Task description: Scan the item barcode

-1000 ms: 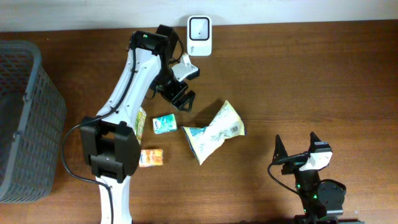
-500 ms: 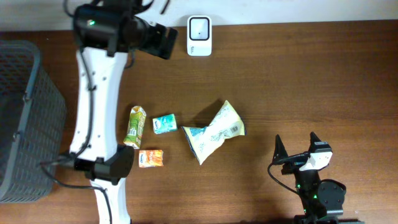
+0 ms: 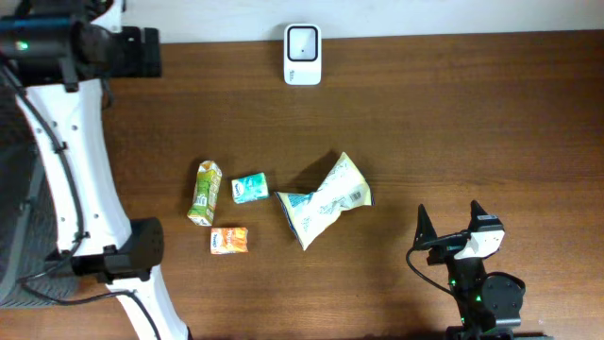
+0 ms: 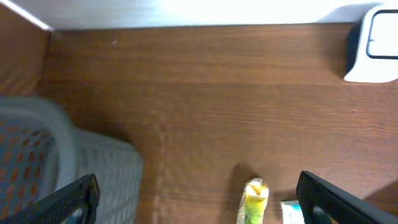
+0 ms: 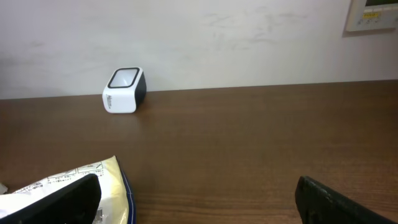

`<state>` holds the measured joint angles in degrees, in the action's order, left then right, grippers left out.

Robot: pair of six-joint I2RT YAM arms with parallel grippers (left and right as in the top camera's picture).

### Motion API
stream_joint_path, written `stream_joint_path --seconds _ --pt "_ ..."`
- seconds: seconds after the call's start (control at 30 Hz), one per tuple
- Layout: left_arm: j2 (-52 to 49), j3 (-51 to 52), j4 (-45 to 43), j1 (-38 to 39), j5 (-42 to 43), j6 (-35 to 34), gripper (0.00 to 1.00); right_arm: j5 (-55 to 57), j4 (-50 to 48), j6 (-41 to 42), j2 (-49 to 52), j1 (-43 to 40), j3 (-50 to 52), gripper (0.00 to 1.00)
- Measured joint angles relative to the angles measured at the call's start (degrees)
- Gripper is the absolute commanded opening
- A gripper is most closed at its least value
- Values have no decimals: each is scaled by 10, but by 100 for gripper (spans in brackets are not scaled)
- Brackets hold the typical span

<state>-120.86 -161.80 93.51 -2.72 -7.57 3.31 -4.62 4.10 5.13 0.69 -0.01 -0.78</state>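
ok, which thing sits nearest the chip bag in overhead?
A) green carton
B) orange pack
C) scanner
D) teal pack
D: the teal pack lies just left of the bag, while the green carton and orange pack are farther left and the scanner is far off at the top.

white scanner [image 3: 302,55], snack bag [image 3: 326,200], green carton [image 3: 205,193]
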Motion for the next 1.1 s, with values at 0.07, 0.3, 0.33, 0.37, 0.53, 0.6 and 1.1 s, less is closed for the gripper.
stream_joint_path --seconds 0.07,0.3,0.33,0.37,0.53,0.6,1.1 --pt "0 0 2 -9 0 -2 99 0 0 0 0 0 0 99" --pt "0 0 2 -10 0 -2 99 0 0 0 0 0 0 99" --pt "0 0 2 -10 0 -2 99 0 0 0 0 0 0 99" --pt "0 0 2 -10 0 -2 99 0 0 0 0 0 0 99" --pt "0 0 2 -10 0 -2 99 0 0 0 0 0 0 99" --pt "0 0 2 -10 0 -2 99 0 0 0 0 0 0 98" --pt "0 0 3 -10 0 -2 99 0 0 0 0 0 0 99"
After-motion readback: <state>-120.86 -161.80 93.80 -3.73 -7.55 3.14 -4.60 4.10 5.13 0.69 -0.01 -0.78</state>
